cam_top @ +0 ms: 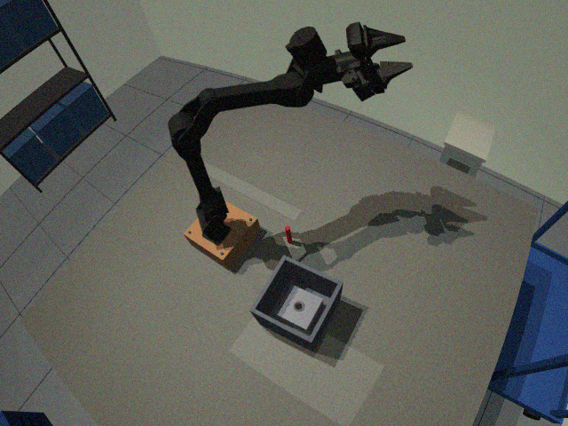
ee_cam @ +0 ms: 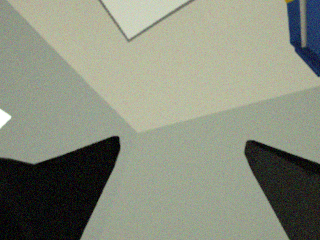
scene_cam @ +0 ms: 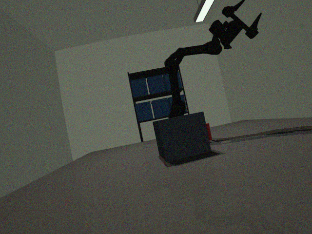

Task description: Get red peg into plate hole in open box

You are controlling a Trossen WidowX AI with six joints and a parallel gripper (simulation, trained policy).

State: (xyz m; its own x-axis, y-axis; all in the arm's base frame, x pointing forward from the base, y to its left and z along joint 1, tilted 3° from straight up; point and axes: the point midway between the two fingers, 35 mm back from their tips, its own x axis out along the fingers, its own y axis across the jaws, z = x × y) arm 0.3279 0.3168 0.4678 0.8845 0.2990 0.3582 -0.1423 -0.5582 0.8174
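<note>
The red peg (cam_top: 288,234) (scene_cam: 208,131) stands upright on the table between the arm's orange base and the box; in the exterior view the box hides part of it. The open dark box (cam_top: 258,311) (scene_cam: 182,137) stands just beside the peg. A light plate (cam_top: 310,312) with a round hole (cam_top: 299,305) lies at its bottom, and nothing shows in the hole. My gripper (cam_top: 408,52) (scene_cam: 252,6) (ee_cam: 181,144) is wide open and empty. It is raised high and far from the peg and box, with its fingers pointing away from the table. The wrist view shows neither peg nor box.
The orange base block (cam_top: 242,238) carries the arm beside the peg. A shelf rack with blue bins (cam_top: 68,119) (scene_cam: 153,87) stands behind the arm. A blue cart (cam_top: 541,303) is at the right edge of the top view, and a pale box-like unit (cam_top: 469,135) is near the wall.
</note>
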